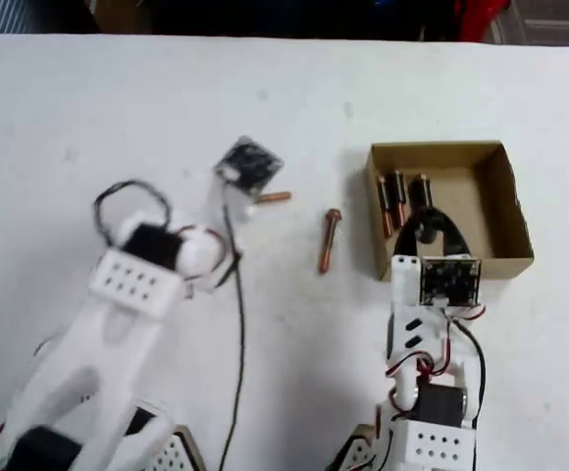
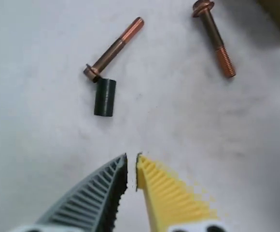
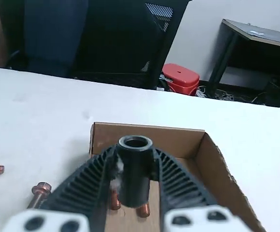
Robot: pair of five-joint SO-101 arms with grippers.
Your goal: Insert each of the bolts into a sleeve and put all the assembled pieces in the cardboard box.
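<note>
Your right hand [image 3: 135,151] pinches black sleeve [image 3: 133,176] upright over cardboard box [image 3: 178,140]. Your left hand [image 2: 132,165] pressed together above desk [image 2: 29,145], near loose sleeve [image 2: 105,97] just beside bolt [image 2: 113,50]

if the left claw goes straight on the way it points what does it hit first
Likely the black sleeve, lying just off the line ahead of the left claw; a narrow miss would meet the bolt just beyond. Depth is unclear, so the table may come first.

White table [image 1: 118,98], black mesh chair [image 3: 125,43] behind it, red bin [image 3: 180,77] on the floor, dark desk [image 3: 256,36] beyond
</note>
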